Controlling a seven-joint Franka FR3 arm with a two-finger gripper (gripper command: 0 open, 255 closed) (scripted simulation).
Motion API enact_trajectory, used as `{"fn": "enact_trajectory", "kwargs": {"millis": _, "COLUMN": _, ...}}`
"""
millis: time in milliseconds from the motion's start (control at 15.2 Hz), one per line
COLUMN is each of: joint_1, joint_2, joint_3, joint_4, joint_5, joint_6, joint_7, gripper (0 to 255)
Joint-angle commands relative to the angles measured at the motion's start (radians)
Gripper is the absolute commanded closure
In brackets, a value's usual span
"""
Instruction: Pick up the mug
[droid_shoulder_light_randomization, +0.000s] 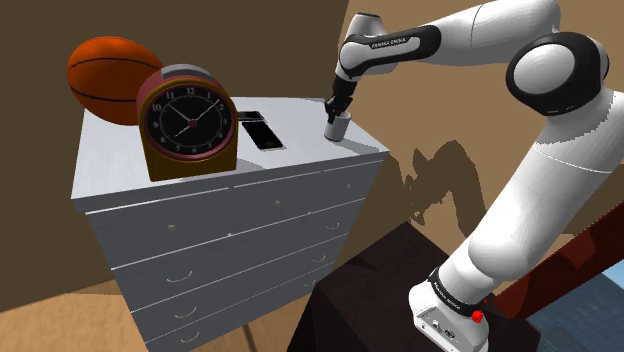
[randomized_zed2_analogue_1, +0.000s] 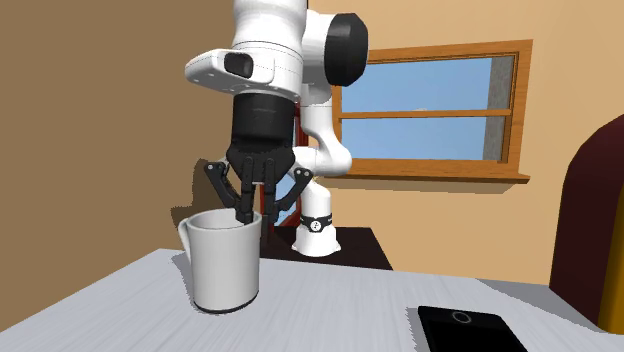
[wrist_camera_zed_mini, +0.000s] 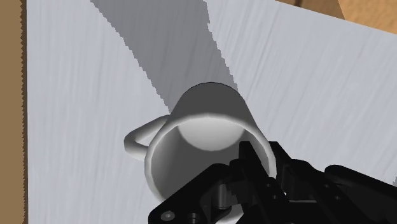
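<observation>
The white mug (droid_shoulder_light_randomization: 338, 127) stands upright on the dresser (droid_shoulder_light_randomization: 120, 170), at the right end of its top in the shoulder view, well apart from the phone (droid_shoulder_light_randomization: 262, 134), clock (droid_shoulder_light_randomization: 187, 122) and basketball (droid_shoulder_light_randomization: 105, 75). The pincer (randomized_zed2_analogue_1: 255, 208) comes down from above, nearly closed, its fingers pinching the mug's rim wall opposite the handle.

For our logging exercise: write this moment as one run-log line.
gripper at mug rim | mug upright on dresser | not yet lifted
</observation>
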Motion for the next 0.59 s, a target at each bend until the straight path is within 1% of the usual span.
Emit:
{"fn": "enact_trajectory", "kwargs": {"millis": 0, "joint_1": 0.001, "joint_2": -0.008, "joint_3": 0.000, "joint_4": 0.014, "joint_5": 0.000, "joint_6": -0.021, "joint_7": 0.000, "gripper": 255}}
{"fn": "enact_trajectory", "kwargs": {"millis": 528, "joint_1": 0.001, "joint_2": -0.027, "joint_3": 0.001, "joint_4": 0.098, "joint_5": 0.001, "joint_6": -0.124, "joint_7": -0.005, "gripper": 255}}
